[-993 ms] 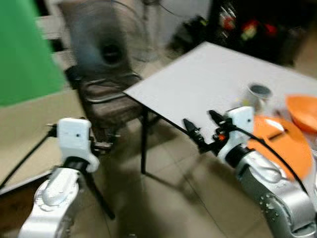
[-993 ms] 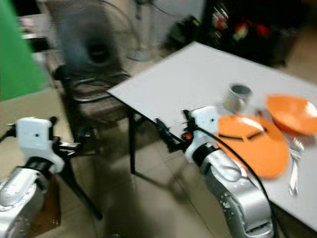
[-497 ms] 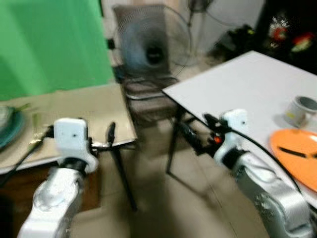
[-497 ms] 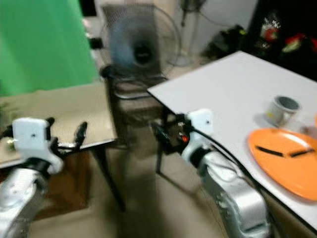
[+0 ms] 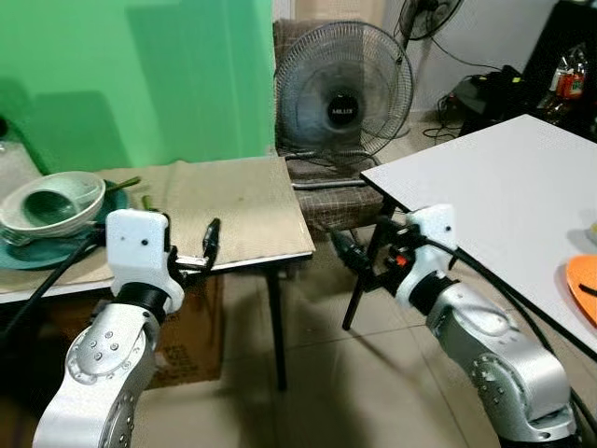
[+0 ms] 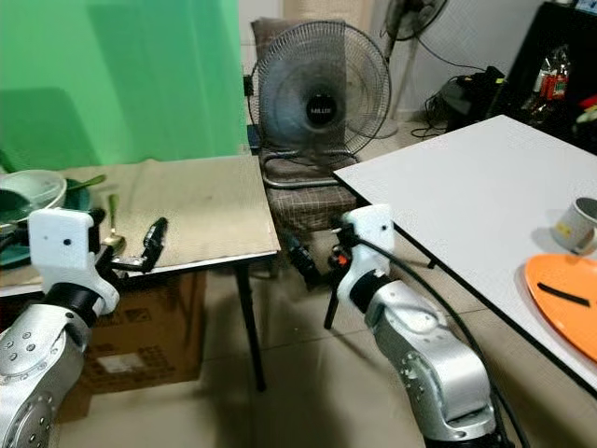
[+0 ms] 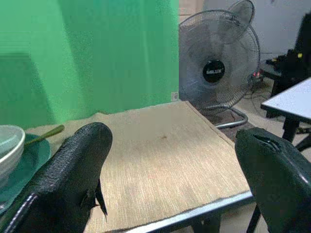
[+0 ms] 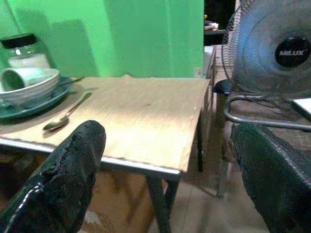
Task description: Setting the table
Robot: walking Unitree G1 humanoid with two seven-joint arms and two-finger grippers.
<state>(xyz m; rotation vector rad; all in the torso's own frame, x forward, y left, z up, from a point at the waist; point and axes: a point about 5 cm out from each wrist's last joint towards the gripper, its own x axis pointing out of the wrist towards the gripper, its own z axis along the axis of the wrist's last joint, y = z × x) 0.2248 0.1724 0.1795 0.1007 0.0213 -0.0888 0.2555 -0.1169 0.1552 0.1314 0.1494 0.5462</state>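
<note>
Over on the far left, a teal plate (image 5: 37,254) sits on the tan cloth-covered worktop (image 5: 233,210) with a pale green bowl (image 5: 51,201) stacked on it, and there's a mug lying on its side in the bowl (image 8: 22,77). A glass jar with a black lid (image 8: 22,51) stands behind that stack, and a metal spoon (image 8: 65,116) lies on the cloth just beside the plate. Under the worktop there's a brown cardboard box (image 6: 140,341) on the tiled floor.

Left pincer (image 5: 207,250) hovers at the near edge of the tan worktop, fingers spread wide, holding nothing. A big round grey pedestal fan (image 5: 343,89) stands behind the worktop's right corner, just right of the green backdrop, with a metal-frame chair (image 6: 303,191) below it.

Right pincer (image 5: 359,257) hangs in the gap between the two worktops, above the floor, also wide open and empty.

Further right is the white worktop (image 6: 466,187) with black legs. Near its right end there's a grey ceramic mug (image 6: 576,224), and just beside it an orange round plate (image 6: 564,303) with a dark stick-like thing lying on it, can't tell what exactly.
</note>
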